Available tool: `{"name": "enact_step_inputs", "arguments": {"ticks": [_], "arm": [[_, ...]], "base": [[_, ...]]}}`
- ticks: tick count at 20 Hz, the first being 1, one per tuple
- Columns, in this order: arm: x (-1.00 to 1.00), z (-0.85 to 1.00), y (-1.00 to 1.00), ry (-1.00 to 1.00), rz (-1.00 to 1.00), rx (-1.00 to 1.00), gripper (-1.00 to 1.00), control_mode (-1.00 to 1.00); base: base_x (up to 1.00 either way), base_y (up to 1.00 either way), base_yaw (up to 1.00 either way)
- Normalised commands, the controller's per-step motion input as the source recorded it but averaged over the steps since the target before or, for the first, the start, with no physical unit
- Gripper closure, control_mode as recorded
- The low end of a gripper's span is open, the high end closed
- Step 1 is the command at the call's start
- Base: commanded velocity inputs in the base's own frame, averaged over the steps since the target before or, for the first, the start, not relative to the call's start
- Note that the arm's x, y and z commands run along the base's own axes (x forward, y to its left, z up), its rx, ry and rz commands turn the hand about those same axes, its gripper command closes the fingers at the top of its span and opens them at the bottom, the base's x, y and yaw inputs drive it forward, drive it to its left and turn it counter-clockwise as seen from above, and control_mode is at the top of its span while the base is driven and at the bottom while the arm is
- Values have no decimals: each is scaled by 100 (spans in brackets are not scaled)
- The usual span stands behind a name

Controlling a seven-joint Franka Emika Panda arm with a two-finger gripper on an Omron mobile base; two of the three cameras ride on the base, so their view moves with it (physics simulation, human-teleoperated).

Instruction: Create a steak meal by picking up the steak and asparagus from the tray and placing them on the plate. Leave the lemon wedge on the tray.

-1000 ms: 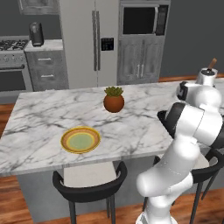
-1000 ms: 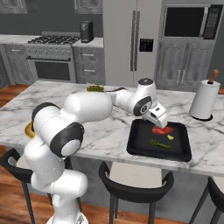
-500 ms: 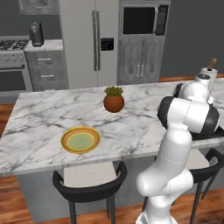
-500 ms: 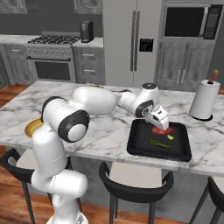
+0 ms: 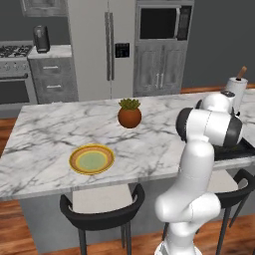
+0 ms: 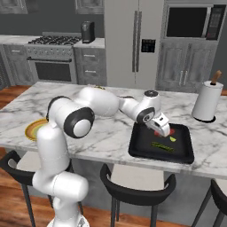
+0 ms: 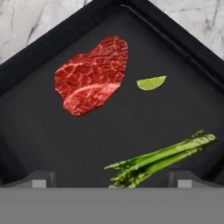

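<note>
The black tray [image 7: 48,144] lies below my hand. On it are the red steak [image 7: 92,74], the small lemon wedge [image 7: 151,83] and the green asparagus [image 7: 168,153]. My gripper [image 7: 111,180] is open, hanging just above the tray, with the asparagus' cut ends between its fingertips [image 7: 41,179]. From the right base, the gripper [image 6: 162,128] hovers over the tray [image 6: 142,146], covering part of the steak [image 6: 158,133]; the lemon wedge [image 6: 173,138] and asparagus [image 6: 162,145] lie beside it. The plate [image 5: 91,159] sits near the island's front left edge, far from the tray.
A potted plant [image 5: 129,115] stands mid-island between plate and tray. A paper towel roll [image 6: 207,101] stands behind the tray at the right. Black stools [image 6: 133,184] line the island's front edge. My arm stretches across the counter.
The hand has come down closer to the tray over the steak and asparagus. The jaws have stayed open, and the food has not moved.
</note>
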Motion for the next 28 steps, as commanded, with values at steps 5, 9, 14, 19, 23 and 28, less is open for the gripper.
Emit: {"name": "enact_step_inputs", "arguments": {"ticks": [5, 9, 14, 19, 23, 28], "arm": [[41, -28, 0, 2, 0, 0, -100, -100], [44, -29, 0, 0, 0, 0, -100, -100], [40, -32, -6, 0, 0, 0, -100, -100], [30, -36, -27, 0, 0, 1, -100, -100], [31, -30, -36, 0, 0, 3, -100, -100], [26, -30, -32, 0, 0, 2, -100, -100]], "base": [[0, 0, 0], [0, 0, 0], [0, 0, 0], [0, 0, 0], [0, 0, 0], [0, 0, 0]]}}
